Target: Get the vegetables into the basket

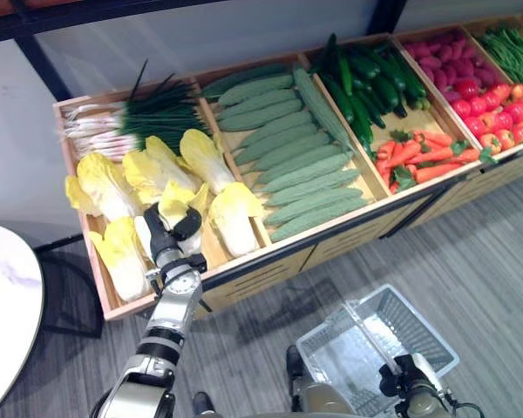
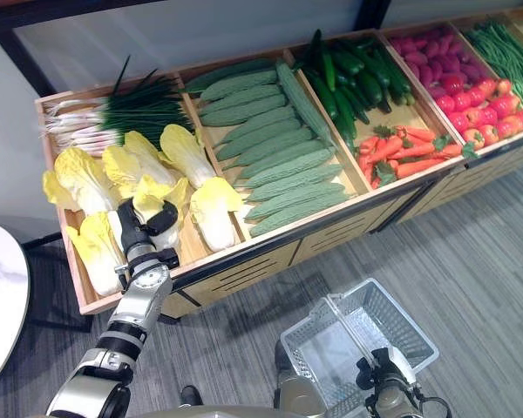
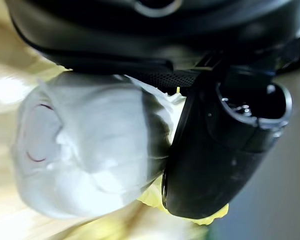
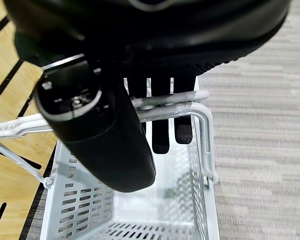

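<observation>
— two robot hands at work, as far as i can see. left robot hand (image 1: pixel 167 233) is down in the first compartment of the long wooden produce stand (image 1: pixel 270 261), among the pale yellow-and-white cabbage heads (image 1: pixel 105 185).

— is it holding one?

— its dark fingers are wrapped round one yellow-leafed cabbage (image 1: pixel 176 207), the one lying near the front of that compartment. from the wrist camera you see the white stalk end of it (image 3: pixel 85 150) pressed right against the hand, thumb curled over it.

— and the other hand?

— right robot hand (image 4: pixel 160 125) is well above the floor, fingers hooked round the white wire handle (image 4: pixel 190 100) of the pale grey perforated plastic basket (image 1: pixel 418 335). the basket hangs above the grey striped carpet floor (image 1: pixel 471 252), in front of the stand and well apart from the cabbages.

— anything in the basket?

— i see bare plastic bottom inside it.

— what else is on the stand?

— green spring onions with white bulbs (image 1: pixel 126 117) behind the cabbages. next compartment, long pale green bumpy gourds (image 1: pixel 288 152) stacked in rows. then dark green cucumbers (image 1: pixel 366 78) at the back with orange carrots (image 1: pixel 423 157) in front. after that, red tomatoes (image 1: pixel 497 117) with purplish-pink roots (image 1: pixel 444 57) behind them, and green beans (image 1: pixel 514 48) at the far end.

— and on the left edge?

— a round white surface (image 1: pixel 4 305), just beside the stand's end.
</observation>
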{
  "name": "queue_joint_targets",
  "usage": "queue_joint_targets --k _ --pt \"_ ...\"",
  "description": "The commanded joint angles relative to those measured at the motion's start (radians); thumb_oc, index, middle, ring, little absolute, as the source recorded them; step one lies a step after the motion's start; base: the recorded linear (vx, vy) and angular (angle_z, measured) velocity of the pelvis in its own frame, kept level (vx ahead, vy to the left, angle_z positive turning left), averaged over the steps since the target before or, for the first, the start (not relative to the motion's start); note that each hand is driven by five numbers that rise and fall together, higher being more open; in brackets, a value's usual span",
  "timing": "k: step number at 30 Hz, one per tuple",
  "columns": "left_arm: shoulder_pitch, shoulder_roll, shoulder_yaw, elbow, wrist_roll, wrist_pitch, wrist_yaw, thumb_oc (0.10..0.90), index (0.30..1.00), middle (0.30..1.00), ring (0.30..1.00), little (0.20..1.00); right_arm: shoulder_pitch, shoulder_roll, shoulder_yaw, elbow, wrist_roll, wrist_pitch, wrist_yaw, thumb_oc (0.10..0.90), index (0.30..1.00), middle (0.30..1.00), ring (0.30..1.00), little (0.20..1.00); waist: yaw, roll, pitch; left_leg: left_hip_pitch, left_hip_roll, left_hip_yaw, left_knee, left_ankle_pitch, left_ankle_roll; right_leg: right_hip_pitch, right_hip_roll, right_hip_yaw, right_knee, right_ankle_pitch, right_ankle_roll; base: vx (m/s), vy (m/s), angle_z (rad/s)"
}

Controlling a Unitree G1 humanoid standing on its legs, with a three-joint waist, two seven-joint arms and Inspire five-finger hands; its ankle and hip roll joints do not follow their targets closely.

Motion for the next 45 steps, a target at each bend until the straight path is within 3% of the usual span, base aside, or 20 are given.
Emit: queue_joint_targets --k 1,4,5,7,10,15,21,23,29,32,33,34,35,37,41,45 --pt "-0.001 0.110 0.004 -0.204 0.027 -0.193 -0.156 0.400 0.300 0.300 0.300 0.300 -0.006 -0.034 -0.021 0.018 0.010 -0.036 -0.025 0.400 0.300 0.300 0.300 0.300 0.037 -0.004 -0.031 -0.008 0.049 -0.080 0.000 0.001 -0.028 0.027 -0.119 -0.032 0.000 -0.018 0.124 -0.02 0.064 0.21" --pt "0.066 0.152 0.006 -0.248 -0.043 -0.243 -0.254 0.400 0.300 0.300 0.300 0.300 0.005 -0.036 -0.037 0.016 0.017 -0.041 -0.009 0.400 0.300 0.300 0.300 0.300 0.046 -0.002 -0.034 -0.006 0.045 -0.086 0.000 -0.002 -0.027 0.034 -0.125 -0.037 0.000 -0.018 0.126 -0.02 0.050 0.22" --pt "0.135 0.181 0.014 -0.301 -0.201 -0.284 -0.378 0.400 0.300 0.300 0.300 0.300 0.012 -0.037 -0.046 0.013 0.019 -0.043 0.011 0.400 0.300 0.300 0.300 0.300 0.053 -0.001 -0.039 -0.006 0.040 -0.092 0.000 -0.003 -0.025 0.039 -0.130 -0.042 0.000 -0.018 0.126 -0.01 0.049 0.14" --pt "0.191 0.199 0.004 -0.345 -0.384 -0.300 -0.525 0.400 0.300 0.300 0.300 0.300 0.019 -0.038 -0.056 0.007 0.019 -0.045 0.033 0.400 0.300 0.300 0.300 0.300 0.059 -0.001 -0.046 -0.007 0.035 -0.098 0.000 -0.004 -0.023 0.045 -0.137 -0.047 0.000 -0.016 0.128 0.00 0.057 0.12" --pt "0.234 0.214 -0.007 -0.365 -0.603 -0.290 -0.704 0.400 0.300 0.300 0.300 0.300 0.024 -0.037 -0.064 -0.002 0.018 -0.048 0.057 0.400 0.300 0.300 0.300 0.300 0.062 -0.006 -0.053 -0.006 0.027 -0.105 0.000 -0.005 -0.021 0.050 -0.145 -0.052 0.000 -0.015 0.131 0.01 0.035 0.08" --pt "0.275 0.222 -0.032 -0.364 -0.773 -0.258 -0.868 0.400 0.300 0.300 0.300 0.300 0.040 -0.031 -0.081 0.005 0.014 -0.060 0.097 0.400 0.300 0.300 0.300 0.300 0.065 -0.012 -0.063 0.003 0.013 -0.109 0.000 -0.013 -0.015 0.070 -0.156 -0.059 0.000 -0.017 0.134 0.02 0.046 0.06" --pt "0.276 0.267 -0.059 -0.387 -0.808 -0.257 -0.935 0.400 0.300 0.300 0.300 0.300 0.042 -0.032 -0.092 0.012 0.012 -0.064 0.109 0.400 0.300 0.300 0.300 0.300 0.071 -0.023 -0.059 0.027 -0.001 -0.107 0.014 -0.024 -0.005 0.097 -0.166 -0.058 0.000 -0.021 0.138 0.02 0.053 0.02" --pt "0.264 0.283 -0.081 -0.399 -0.812 -0.257 -0.942 0.400 0.300 0.300 0.300 0.300 0.034 -0.032 -0.108 0.016 0.024 -0.062 0.110 0.400 0.300 0.300 0.300 0.300 0.076 -0.039 -0.039 -0.010 -0.013 -0.112 0.116 -0.069 0.006 0.099 -0.187 -0.062 0.019 -0.018 0.142 -0.03 0.086 0.00" --pt "0.218 0.296 -0.121 -0.383 -0.811 -0.260 -0.938 0.400 0.300 0.300 0.300 0.300 0.041 -0.034 -0.139 0.017 0.049 -0.057 0.112 0.400 0.300 0.300 0.300 0.300 0.067 -0.063 -0.006 -0.052 -0.047 -0.117 0.197 -0.119 0.037 0.047 -0.232 -0.034 0.112 0.024 0.164 -0.04 0.141 0.01" --pt "0.198 0.309 -0.142 -0.370 -0.797 -0.264 -0.938 0.400 0.300 0.300 0.300 0.300 0.058 -0.031 -0.152 0.011 0.059 -0.054 0.116 0.400 0.300 0.300 0.300 0.300 0.038 -0.079 0.004 -0.062 -0.085 -0.099 0.195 -0.133 0.058 0.009 -0.263 0.001 0.111 0.160 0.191 -0.05 0.128 -0.05" --pt "0.197 0.309 -0.143 -0.370 -0.797 -0.264 -0.939 0.400 0.300 0.300 0.300 0.300 0.058 -0.031 -0.152 0.011 0.059 -0.053 0.116 0.400 0.300 0.300 0.300 0.300 0.040 -0.080 0.003 -0.063 -0.086 -0.096 0.194 -0.133 0.058 0.007 -0.264 0.003 0.109 0.162 0.191 -0.22 0.278 -0.18" --pt "0.175 0.315 -0.155 -0.363 -0.802 -0.269 -0.940 0.400 0.300 0.300 0.300 0.300 0.053 -0.030 -0.160 0.004 0.070 -0.048 0.112 0.400 0.300 0.300 0.300 0.300 0.028 -0.066 0.017 -0.080 -0.102 -0.063 0.188 -0.133 0.077 -0.053 -0.288 0.007 0.078 0.246 0.191 -0.19 0.222 -0.87" --pt "0.175 0.316 -0.154 -0.363 -0.802 -0.269 -0.940 0.400 0.300 0.300 0.300 0.300 0.052 -0.030 -0.160 0.004 0.070 -0.048 0.112 0.400 0.300 0.300 0.300 0.300 0.027 -0.069 0.015 -0.084 -0.105 -0.062 0.187 -0.129 0.078 -0.058 -0.290 0.008 0.079 0.248 0.191 -0.32 0.370 -1.03" --pt "0.185 0.316 -0.157 -0.368 -0.798 -0.249 -0.957 0.400 0.300 0.300 0.300 0.300 0.056 -0.035 -0.162 0.015 0.060 -0.043 0.113 0.400 0.300 0.300 0.300 0.300 0.059 -0.028 0.010 -0.068 -0.095 0.004 0.129 -0.117 0.088 0.004 -0.302 -0.174 0.196 0.099 0.182 -0.20 0.356 -1.43" --pt "0.223 0.331 -0.132 -0.410 -0.801 -0.239 -0.972 0.400 0.300 0.300 0.300 0.300 0.046 -0.035 -0.159 0.030 0.058 -0.047 0.110 0.400 0.300 0.300 0.300 0.300 0.085 -0.022 -0.015 -0.053 -0.106 0.076 0.095 -0.096 0.109 0.060 -0.284 -0.214 0.318 0.020 0.173 -0.09 0.132 -1.31" --pt "0.261 0.349 -0.101 -0.410 -0.788 -0.239 -0.980 0.400 0.300 0.300 0.300 0.300 0.035 -0.031 -0.133 0.004 0.052 -0.055 0.111 0.400 0.300 0.300 0.300 0.300 0.119 -0.043 -0.048 -0.056 -0.098 0.165 0.085 -0.066 0.087 0.144 -0.256 -0.289 0.167 -0.023 0.174 -0.08 -0.124 -0.55"
